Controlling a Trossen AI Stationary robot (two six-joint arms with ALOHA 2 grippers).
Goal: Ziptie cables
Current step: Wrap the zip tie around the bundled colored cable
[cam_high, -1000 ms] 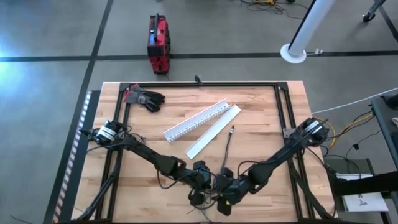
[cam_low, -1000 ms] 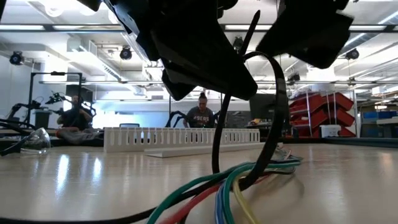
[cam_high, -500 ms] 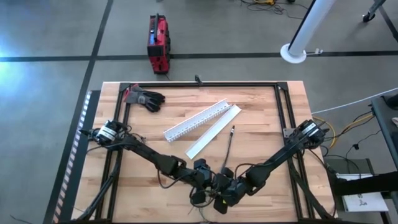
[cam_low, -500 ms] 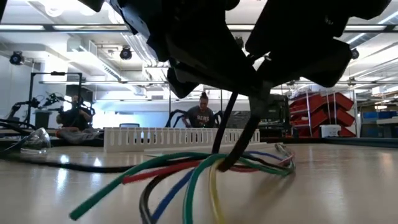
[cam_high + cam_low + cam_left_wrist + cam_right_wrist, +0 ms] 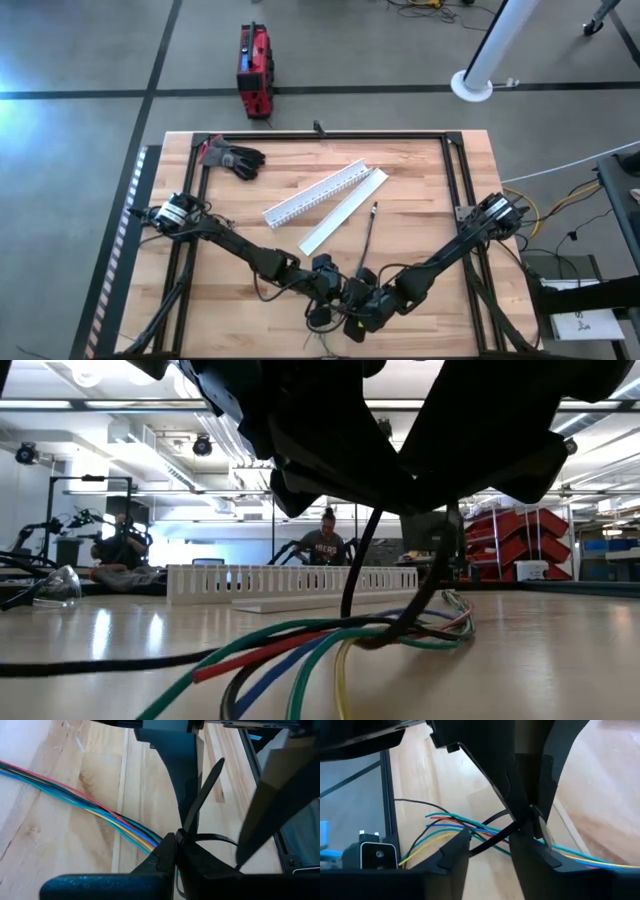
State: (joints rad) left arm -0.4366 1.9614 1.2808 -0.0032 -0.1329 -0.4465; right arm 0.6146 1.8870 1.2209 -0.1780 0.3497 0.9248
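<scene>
We are noting the zip tie [image 5: 420,595] loop drawing tighter around the cables [image 5: 300,645] at six o'clock, left fingers [image 5: 167,857] clamped on it, right fingers' [image 5: 530,852] state indeterminable.

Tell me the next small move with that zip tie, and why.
Probably pull the zip tie tail further to cinch it: its loop already circles the cables, still slack, with both grippers, left and right, meeting there.

Pale planked wood, smooth with a soft sheen, formed the table [image 5: 420,190]. The cables [image 5: 300,645] wore glossy coloured plastic sheathing, looped by a matt black plastic zip tie [image 5: 202,787]; the slotted channel [image 5: 315,195] was white plastic.
</scene>
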